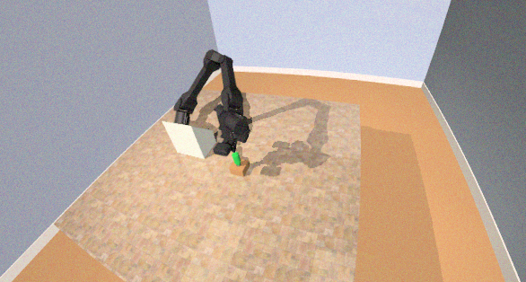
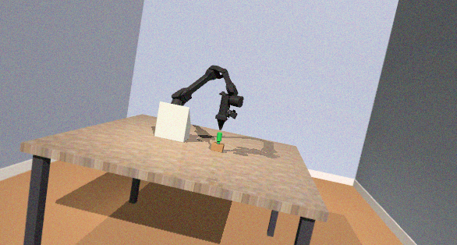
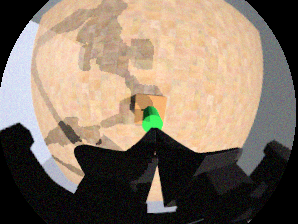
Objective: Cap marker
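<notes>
Green cap on marker in holder block; arm poised above, centre of frame.

End effector [image 2: 221,127]: fingers pressed together to a point, nothing between them, aimed down just above the cap [image 2: 219,136], apart from it in the exterior view. Cap: green, upright, seated on the marker; marker body not distinguishable. Holder block [image 2: 217,147]: tan, on the wooden bench [image 2: 117,159], centre of frame. White box [image 2: 171,121]: left of the block, near the arm's base.
</notes>
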Robot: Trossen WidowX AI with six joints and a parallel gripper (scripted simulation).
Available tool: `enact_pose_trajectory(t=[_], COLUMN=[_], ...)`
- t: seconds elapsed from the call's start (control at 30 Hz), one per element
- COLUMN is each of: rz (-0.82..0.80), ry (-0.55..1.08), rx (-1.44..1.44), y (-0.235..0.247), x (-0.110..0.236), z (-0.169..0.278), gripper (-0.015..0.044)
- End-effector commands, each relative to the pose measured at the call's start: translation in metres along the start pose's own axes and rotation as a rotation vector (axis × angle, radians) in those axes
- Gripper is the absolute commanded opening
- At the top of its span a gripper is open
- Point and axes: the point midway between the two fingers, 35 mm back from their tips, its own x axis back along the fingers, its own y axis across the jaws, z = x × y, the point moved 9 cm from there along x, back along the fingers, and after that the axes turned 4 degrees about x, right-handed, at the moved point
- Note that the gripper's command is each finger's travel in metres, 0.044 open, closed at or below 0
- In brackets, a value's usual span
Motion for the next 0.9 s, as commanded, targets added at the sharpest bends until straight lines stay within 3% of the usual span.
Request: enact_pose_trajectory(t=[0.0, 0.73, 0.8, 0.87], rz=[-0.004, -0.001, 0.001, 0.005], ry=[-0.002, -0.009, -0.009, -0.009], rx=[-0.004, -0.002, -0.003, -0.003], y=[0.000, 0.000, -0.001, -0.002], x=[-0.006, -0.022, -0.011, 0.022], z=[0.000, -0.001, -0.002, -0.004], gripper=[0.0000, 0.0000, 0.0000, 0.0000])
